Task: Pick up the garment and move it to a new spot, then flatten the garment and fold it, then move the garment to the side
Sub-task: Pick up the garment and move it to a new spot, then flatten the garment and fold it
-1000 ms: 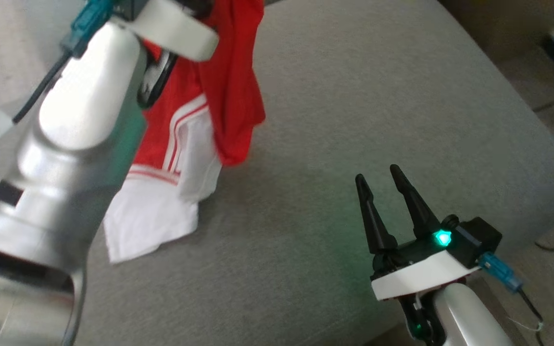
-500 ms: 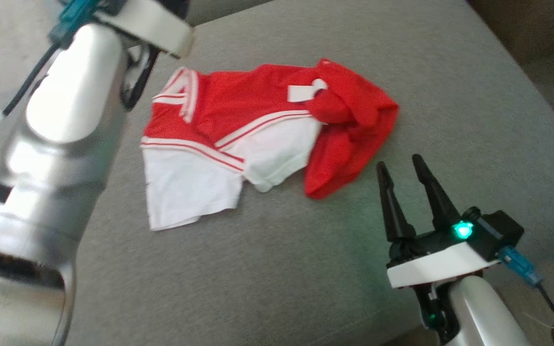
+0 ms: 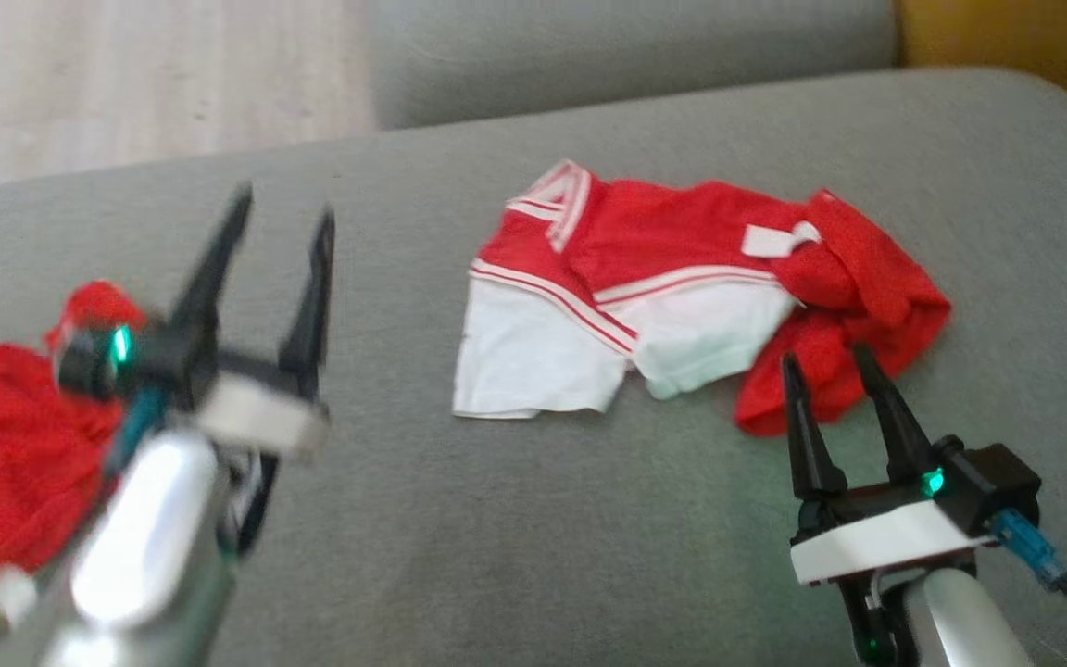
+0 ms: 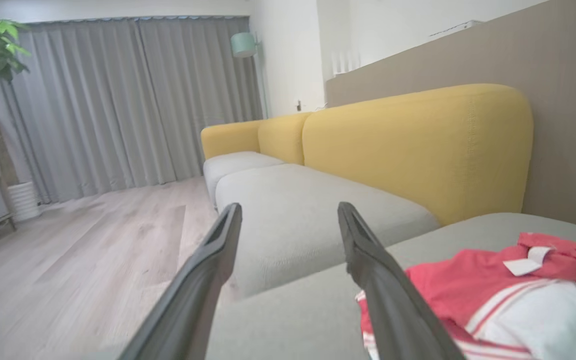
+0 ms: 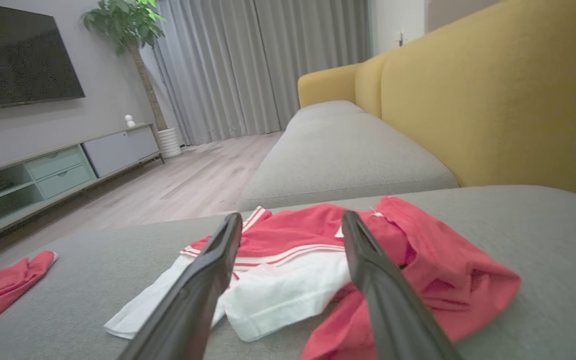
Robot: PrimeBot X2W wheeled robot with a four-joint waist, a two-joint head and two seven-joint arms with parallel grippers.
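1. Now, right gripper [image 3: 825, 357] and left gripper [image 3: 283, 206] stand spread, empty; the garment [image 3: 682, 296] lies crumpled just ahead of the right one.
2. Pinch its nearest red bunch, perhaps doubled under, and draw outward.

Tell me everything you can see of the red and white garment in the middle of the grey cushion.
The red and white garment is thin, soft-looking fabric: red above, white panels below, with narrow white stripes along the seams and a small white tag. It lies crumpled, not flattened, on the grey sofa cushion, its red right end bunched into folds. The right gripper, open, points at that bunched end; whether it touches the cloth cannot be told.
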